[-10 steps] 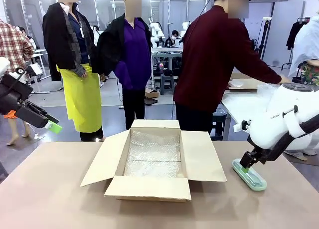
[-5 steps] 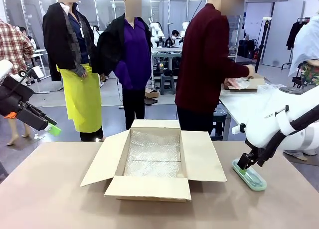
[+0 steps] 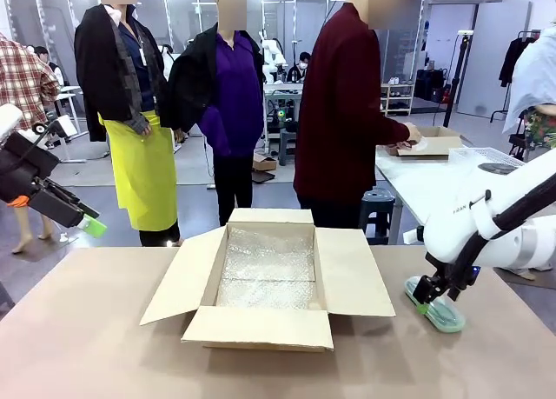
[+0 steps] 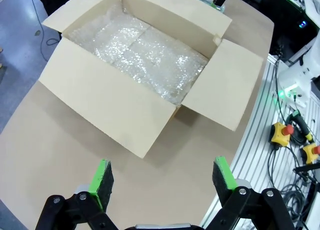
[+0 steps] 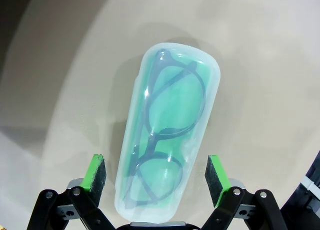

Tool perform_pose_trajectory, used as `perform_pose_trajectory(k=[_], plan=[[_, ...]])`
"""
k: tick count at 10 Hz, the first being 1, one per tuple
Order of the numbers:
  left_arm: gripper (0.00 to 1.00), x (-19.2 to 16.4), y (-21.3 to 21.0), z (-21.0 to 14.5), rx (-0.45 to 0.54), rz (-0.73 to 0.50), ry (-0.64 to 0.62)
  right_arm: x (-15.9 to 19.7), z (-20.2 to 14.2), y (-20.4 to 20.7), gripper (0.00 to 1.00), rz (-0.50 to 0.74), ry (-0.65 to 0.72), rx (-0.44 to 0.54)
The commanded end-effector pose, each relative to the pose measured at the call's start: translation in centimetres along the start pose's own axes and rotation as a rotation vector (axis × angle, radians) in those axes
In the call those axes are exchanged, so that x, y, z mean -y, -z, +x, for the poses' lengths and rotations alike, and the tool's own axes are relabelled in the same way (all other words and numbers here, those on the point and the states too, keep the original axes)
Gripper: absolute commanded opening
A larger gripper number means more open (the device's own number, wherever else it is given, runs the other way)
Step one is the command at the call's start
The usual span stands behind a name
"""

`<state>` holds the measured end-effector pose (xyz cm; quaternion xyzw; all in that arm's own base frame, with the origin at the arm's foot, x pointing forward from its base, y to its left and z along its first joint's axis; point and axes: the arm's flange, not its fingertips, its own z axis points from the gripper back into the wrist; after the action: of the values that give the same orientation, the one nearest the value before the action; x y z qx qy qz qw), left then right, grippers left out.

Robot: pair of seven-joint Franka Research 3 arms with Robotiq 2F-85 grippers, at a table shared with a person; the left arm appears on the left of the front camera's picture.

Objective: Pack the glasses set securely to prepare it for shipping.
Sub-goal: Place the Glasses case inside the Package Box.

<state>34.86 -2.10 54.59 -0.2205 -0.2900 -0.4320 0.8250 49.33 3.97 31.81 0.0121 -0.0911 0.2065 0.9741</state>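
The mint green glasses case (image 3: 439, 312) is seen lying flat on the table (image 3: 87, 347), right of the open box (image 3: 261, 325); dark-framed glasses (image 5: 167, 135) are made out through its translucent shell.

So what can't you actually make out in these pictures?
- Front view: the right arm covers part of the mint green case.
- Front view: the near wall of the cardboard box hides part of its floor.
- Left wrist view: the case is a sliver, cut by the top edge.
- Front view: what the person's hand holds is too small.
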Motion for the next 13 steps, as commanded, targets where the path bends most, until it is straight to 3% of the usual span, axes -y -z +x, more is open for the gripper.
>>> perform_pose_trajectory(k=[1, 2, 3, 4, 6, 8, 9, 10, 11, 13], plan=[[1.00, 0.0, -0.1, -0.2, 0.017, -0.025, 0.020, 0.5, 0.3, 0.2, 1.00, 0.038, -0.005, 0.001], [1.00, 0.0, -0.1, -0.2, 0.017, -0.025, 0.020, 0.8, 0.3, 0.5, 1.00, 0.039, 0.009, -0.013], [1.00, 0.0, -0.1, -0.2, 0.017, -0.025, 0.020, 1.3, 0.3, 0.9, 0.80, 0.049, 0.032, -0.018], [1.00, 0.0, -0.1, -0.2, 0.017, -0.025, 0.020, 1.3, 0.3, 1.0, 0.43, 0.056, 0.036, -0.014], [1.00, 0.0, -0.1, -0.2, 0.017, -0.025, 0.020, 1.1, 0.6, 1.1, 0.00, 0.053, 0.037, -0.014], [1.00, 0.0, -0.1, -0.2, 0.017, -0.025, 0.020, 1.0, 0.7, 0.3, 0.00, 0.036, 0.039, -0.002], [1.00, 0.0, -0.1, -0.2, 0.017, -0.025, 0.020, 0.8, 0.7, -0.9, 0.08, 0.036, 0.040, 0.011], [1.00, 0.0, -0.1, -0.2, 0.017, -0.025, 0.020, 0.6, 0.8, -2.1, 0.08, 0.017, 0.042, 0.010], [1.00, 0.0, -0.1, -0.2, 0.017, -0.025, 0.020, 0.2, 1.0, -3.9, 0.00, 0.018, 0.046, 0.022], [1.00, 0.0, -0.1, -0.2, 0.017, -0.025, 0.020, -1.6, 1.4, -7.8, 0.00, -0.009, 0.003, 0.066]])
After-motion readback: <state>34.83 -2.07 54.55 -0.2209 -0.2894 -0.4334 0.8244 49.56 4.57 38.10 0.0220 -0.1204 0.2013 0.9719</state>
